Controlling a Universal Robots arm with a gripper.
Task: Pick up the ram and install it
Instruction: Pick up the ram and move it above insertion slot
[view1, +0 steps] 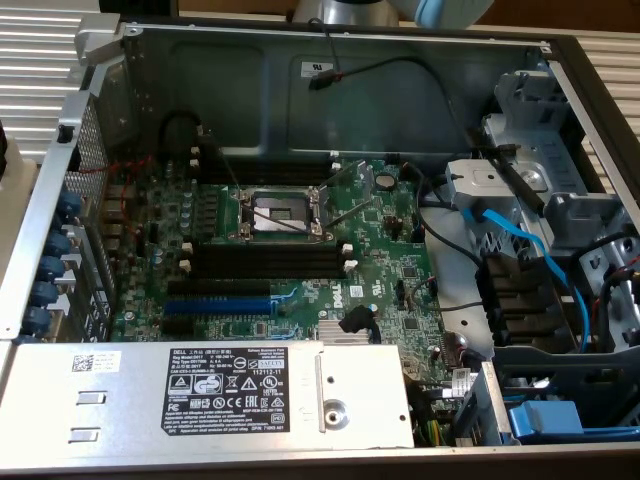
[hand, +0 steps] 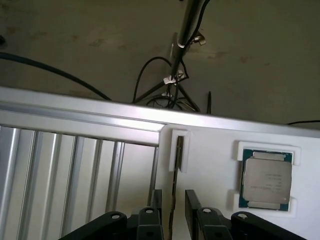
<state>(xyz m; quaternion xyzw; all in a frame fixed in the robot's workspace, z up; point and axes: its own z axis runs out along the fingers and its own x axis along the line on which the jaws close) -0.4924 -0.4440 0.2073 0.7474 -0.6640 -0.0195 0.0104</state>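
At white slotted holder (hand: 186, 161), black tool (hand: 173, 200) spread apart astride thin dark ram (hand: 179, 150), square metallic processor (hand: 266, 179) nearby

One ram (hand: 174, 185), one processor chip (hand: 266, 179) and two white holders (hand: 186, 150); one gripper (hand: 174, 202) with two fingers (hand: 192, 205); one tripod (hand: 172, 85) beyond the bench's edge. One open computer case (view1: 250, 60) holds one motherboard (view1: 385, 245), one processor socket (view1: 280, 210), one blue expansion slot (view1: 218, 305), one power supply (view1: 120, 400) and one coin battery (view1: 383, 181)
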